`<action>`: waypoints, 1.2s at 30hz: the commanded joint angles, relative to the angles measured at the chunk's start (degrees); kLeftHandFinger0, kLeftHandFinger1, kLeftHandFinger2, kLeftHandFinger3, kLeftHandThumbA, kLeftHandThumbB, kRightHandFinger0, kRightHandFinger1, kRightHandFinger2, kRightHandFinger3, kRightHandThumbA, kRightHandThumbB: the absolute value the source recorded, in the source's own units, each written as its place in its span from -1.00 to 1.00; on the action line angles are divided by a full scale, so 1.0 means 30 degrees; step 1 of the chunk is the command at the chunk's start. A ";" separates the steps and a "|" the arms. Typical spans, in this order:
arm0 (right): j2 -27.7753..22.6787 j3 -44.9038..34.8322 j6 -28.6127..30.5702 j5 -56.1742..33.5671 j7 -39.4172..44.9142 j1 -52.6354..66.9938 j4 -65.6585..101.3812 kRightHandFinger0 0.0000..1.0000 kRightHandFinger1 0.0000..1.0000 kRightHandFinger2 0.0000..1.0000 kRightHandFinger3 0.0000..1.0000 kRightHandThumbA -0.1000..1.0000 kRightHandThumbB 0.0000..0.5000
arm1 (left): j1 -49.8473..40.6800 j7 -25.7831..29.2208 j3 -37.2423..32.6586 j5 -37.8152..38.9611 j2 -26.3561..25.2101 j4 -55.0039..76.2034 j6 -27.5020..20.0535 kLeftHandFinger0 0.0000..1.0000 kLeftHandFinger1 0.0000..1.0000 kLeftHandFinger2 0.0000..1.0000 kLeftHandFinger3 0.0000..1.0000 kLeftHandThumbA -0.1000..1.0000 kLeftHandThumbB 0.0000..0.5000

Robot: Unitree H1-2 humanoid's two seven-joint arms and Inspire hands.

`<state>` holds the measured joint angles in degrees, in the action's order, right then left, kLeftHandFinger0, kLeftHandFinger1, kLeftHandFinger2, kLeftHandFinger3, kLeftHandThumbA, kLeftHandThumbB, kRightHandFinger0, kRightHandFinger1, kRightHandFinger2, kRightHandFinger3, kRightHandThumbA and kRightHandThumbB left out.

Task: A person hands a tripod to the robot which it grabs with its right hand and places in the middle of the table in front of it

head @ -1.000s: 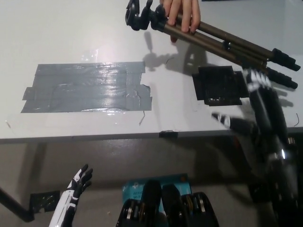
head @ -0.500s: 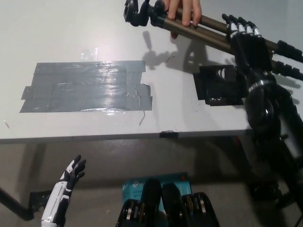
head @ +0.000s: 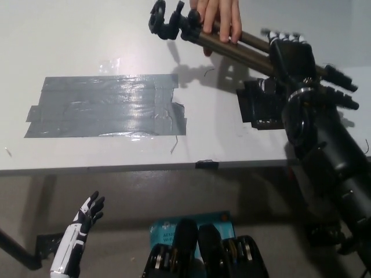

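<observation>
So, where's the right hand (head: 291,55) now? — A

On top of the tripod (head: 246,48) legs. A second ago it was higher up, by the black patch. Half a second ago it hovered flat above the legs. Now it's dropped onto them and slid a bit to its left. Top-down view only, so can't tell if it's closed round them. — B

Who's carrying the weight? — A

Judging by this, the person's hand (head: 219,20). It grips the legs to the robot hand's left, just short of the tripod head (head: 168,17). The tripod is off the table (head: 58,35), slanted, with its feet sticking out past the hand's right. Handover started, not finished. — B

Anything in the way of the put-down? — A

There's a black patch (head: 261,110) on the table right under the hand, flat. A grey tape patch (head: 104,107) lies well to its left, about mid-table, also flat. Nothing standing. The real issue is the person's hand: move before it lets go and the two pull against each other. The long legs could also swing and clip the table. — B

And the left hand (head: 81,229)? — A

Far down-left of the right hand, below the table edge, spread, holding nothing. Idle. — B
</observation>
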<state>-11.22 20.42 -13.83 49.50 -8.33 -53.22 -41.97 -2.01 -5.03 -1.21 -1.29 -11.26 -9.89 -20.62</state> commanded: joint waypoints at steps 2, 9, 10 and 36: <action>0.0064 0.0418 0.5278 0.0516 -0.9709 -0.2166 -0.2845 -1.00 -0.23 0.54 0.41 -1.00 -0.24 | -0.0081 -0.0282 0.0055 0.0235 -0.0146 0.0465 -0.0134 1.00 1.00 1.00 1.00 0.98 0.11; -0.0486 0.0633 0.6260 0.0527 -1.0207 -0.1918 -0.2633 -1.00 0.00 0.67 0.99 -1.00 -0.35 | 0.0208 -0.0378 -0.0037 0.0283 -0.0084 0.0017 0.0027 1.00 1.00 1.00 1.00 0.99 0.18; -0.0521 0.0639 0.6358 0.0512 -1.0274 -0.1893 -0.2657 -1.00 0.00 0.67 1.00 -1.00 -0.35 | 0.0217 -0.0370 -0.0052 0.0276 -0.0052 -0.0079 -0.0027 1.00 1.00 1.00 1.00 0.99 0.18; -0.2947 0.2444 0.8885 0.2197 -1.3363 0.1165 -0.1592 -1.00 -0.33 0.69 0.75 -1.00 0.06 | -0.0223 -0.0514 -0.0205 0.0245 -0.0135 -0.0279 -0.0494 0.95 1.00 1.00 1.00 1.00 0.05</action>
<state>-16.53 26.39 5.14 52.57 -34.31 -45.57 -48.17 -2.39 -5.05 -1.49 -1.29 -11.02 -11.88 -20.53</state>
